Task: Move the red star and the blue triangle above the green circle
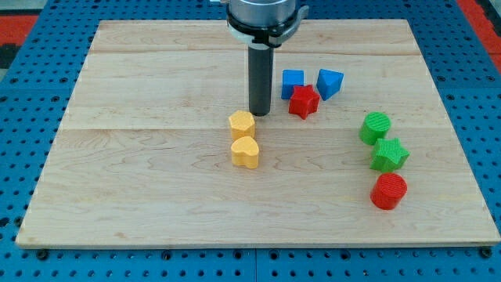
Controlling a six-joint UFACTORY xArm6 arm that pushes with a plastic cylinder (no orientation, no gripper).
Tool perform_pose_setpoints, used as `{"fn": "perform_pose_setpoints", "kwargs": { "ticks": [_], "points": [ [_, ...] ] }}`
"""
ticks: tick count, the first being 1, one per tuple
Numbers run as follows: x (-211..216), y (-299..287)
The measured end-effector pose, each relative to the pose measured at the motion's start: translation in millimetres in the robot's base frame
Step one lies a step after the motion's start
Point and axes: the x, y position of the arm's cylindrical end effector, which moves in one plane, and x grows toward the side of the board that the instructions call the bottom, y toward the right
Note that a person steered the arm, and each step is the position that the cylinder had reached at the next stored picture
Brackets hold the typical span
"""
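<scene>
Camera view: my tip (260,113) holds nothing, left of red star (304,101); blue triangle (329,82) apex points bottom-left.

Arm housing (263,16) above my tip (260,113) cut off by view's top. Rod hides worktop (156,196) strip behind it. Worktop's bottom-right corner just inside the view's right edge.

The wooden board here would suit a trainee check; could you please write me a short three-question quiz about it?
1. True or false: the red star touches the green circle.
2. Which block lies nearest my tip? A) yellow hexagon B) red hexagon C) green star
3. Fill in: the blue triangle lies toward the view's ___ from the green circle.

Key: 1 false; 2 A; 3 top.
</scene>
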Motion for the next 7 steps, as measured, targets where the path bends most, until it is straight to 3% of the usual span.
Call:
{"fn": "perform_pose_setpoints", "kwargs": {
  "ticks": [5, 7],
  "points": [
    [-17, 119],
    [-16, 126]
  ]
}}
